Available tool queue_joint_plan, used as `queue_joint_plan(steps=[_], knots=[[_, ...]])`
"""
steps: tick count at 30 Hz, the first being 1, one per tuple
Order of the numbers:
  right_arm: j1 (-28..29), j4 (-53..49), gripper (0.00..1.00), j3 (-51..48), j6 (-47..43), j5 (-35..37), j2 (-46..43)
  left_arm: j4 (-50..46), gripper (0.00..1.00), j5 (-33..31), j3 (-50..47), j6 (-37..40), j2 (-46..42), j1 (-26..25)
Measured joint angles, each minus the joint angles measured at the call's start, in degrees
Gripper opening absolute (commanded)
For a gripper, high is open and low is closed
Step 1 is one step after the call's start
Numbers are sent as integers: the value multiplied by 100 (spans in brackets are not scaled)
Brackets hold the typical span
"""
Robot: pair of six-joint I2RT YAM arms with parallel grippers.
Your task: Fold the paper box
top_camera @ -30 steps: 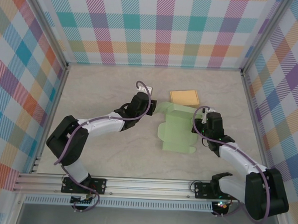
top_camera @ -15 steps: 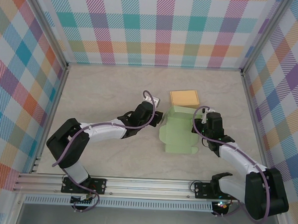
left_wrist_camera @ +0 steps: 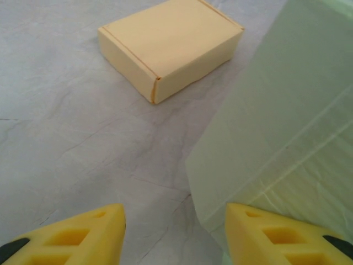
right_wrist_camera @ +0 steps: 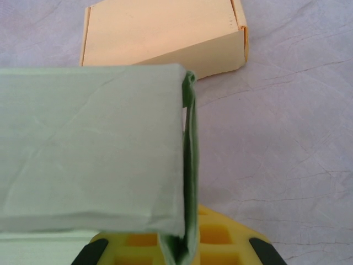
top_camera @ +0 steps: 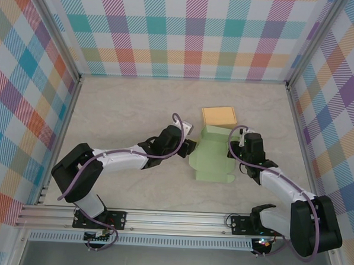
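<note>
The pale green paper box (top_camera: 213, 159) lies mid-table, partly folded, its left flap raised. My left gripper (top_camera: 189, 147) is at the box's left edge and stands open. In the left wrist view the green flap (left_wrist_camera: 287, 121) rises beside the right fingertip (left_wrist_camera: 276, 237), and the left gripper (left_wrist_camera: 175, 238) has bare table in most of its gap. My right gripper (top_camera: 238, 151) is at the box's right side. In the right wrist view the right gripper (right_wrist_camera: 185, 245) is shut on the box's upright green side wall (right_wrist_camera: 189, 165), with a folded panel (right_wrist_camera: 88, 149) to its left.
A closed tan cardboard box (top_camera: 219, 116) sits just behind the green one, seen also as the tan box (left_wrist_camera: 171, 44) and the tan box (right_wrist_camera: 160, 33) in the wrist views. Chequered walls and metal rails (top_camera: 160, 218) fence the marble-look table (top_camera: 125, 106); free room lies to the left.
My left gripper has moved right and nearer, up against the green box. The box's back left flap, sticking out before, is now folded in. The right gripper has kept its hold.
</note>
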Motion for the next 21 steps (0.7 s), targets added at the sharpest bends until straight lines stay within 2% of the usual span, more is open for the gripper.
queue_joint_plan(steps=[13, 21], knots=[[0, 2, 0, 0, 0, 0, 0, 184, 58, 778, 269, 723, 138, -2], [0, 2, 0, 0, 0, 0, 0, 166, 60, 866, 535, 1154, 428, -17]])
